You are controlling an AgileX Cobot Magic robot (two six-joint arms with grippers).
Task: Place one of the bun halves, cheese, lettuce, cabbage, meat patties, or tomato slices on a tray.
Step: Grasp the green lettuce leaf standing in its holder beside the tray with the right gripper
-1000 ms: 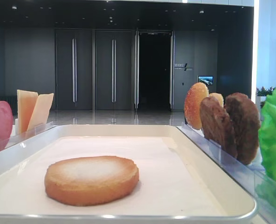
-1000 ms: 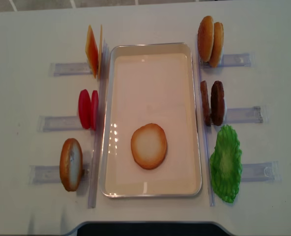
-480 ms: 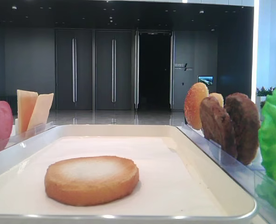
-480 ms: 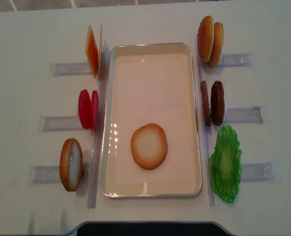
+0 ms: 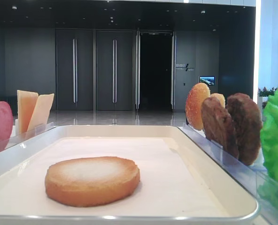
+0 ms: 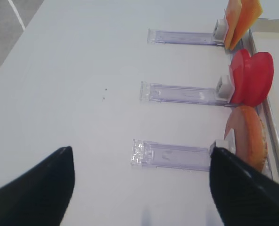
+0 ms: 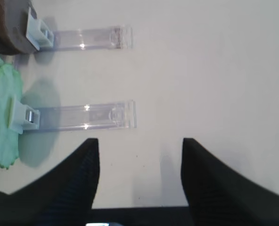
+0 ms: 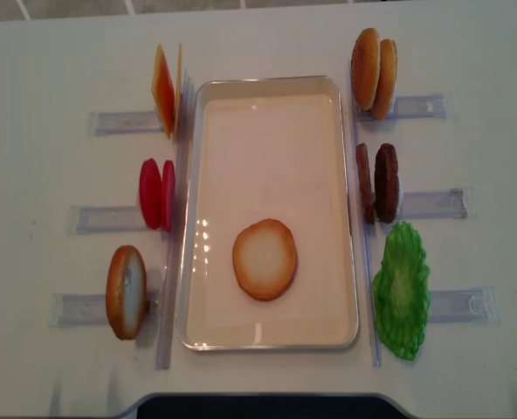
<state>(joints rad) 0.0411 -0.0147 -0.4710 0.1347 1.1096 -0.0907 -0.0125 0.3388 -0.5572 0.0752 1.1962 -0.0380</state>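
I see 1 bun half point(image 8: 265, 259) lying flat, pale face up, on the tray point(image 8: 269, 85), toward its near end. Right of the tray stand the meat patties point(image 8: 377, 182) and lettuce point(image 8: 402, 291); left, the cheese point(image 8: 165, 90) and tomato slices point(image 8: 156, 193). Right gripper point(image 7: 139, 179) spread, holding nothing; left gripper point(image 6: 142, 188) spread, also holding nothing.

Tray point(image 8: 267, 85) sits mid-table point(image 8: 58, 61), long axis running near to far. One bun half point(image 8: 265, 259) lies flat in its near half. Left of tray, upright in holders, far to near: cheese point(image 8: 166, 90), tomato slices point(image 8: 156, 193), single bun half point(image 8: 126, 291). Right of tray, far to near: two bun halves point(image 8: 373, 62), meat patties point(image 8: 378, 182), lettuce point(image 8: 402, 290).
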